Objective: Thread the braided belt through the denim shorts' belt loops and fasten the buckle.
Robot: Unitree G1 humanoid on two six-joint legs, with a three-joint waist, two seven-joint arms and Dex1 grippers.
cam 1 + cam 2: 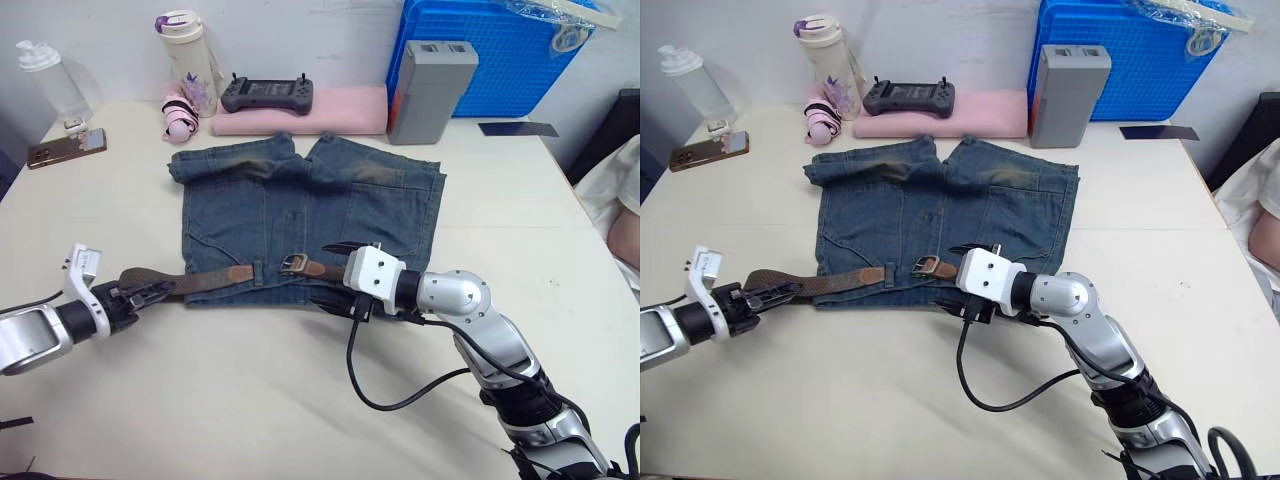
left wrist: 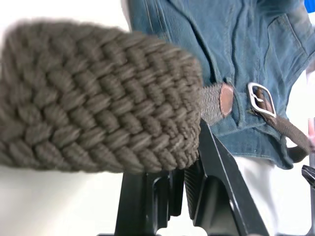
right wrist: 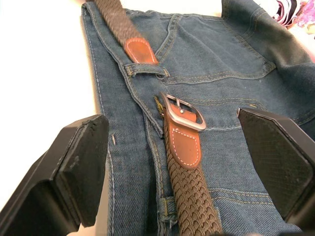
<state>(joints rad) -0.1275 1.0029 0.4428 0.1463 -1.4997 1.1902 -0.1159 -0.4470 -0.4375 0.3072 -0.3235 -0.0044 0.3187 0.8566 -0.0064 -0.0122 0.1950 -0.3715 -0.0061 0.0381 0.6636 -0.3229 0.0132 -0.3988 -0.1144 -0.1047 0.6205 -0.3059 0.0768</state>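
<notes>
The denim shorts lie flat on the table, waistband nearest me. The braided belt runs along the waistband. Its tan tip rests at a belt loop, a short gap from the silver buckle. The belt's slack sticks out past the shorts' left side, where my left gripper is shut on it. My right gripper hovers open at the waistband just right of the buckle, one finger on each side of the strap. The strap under the right gripper is in plain view.
Behind the shorts are a pink folded cloth with a grey controller, a grey box and a blue crate. Two bottles and a phone stand back left. A black cable trails from my right arm.
</notes>
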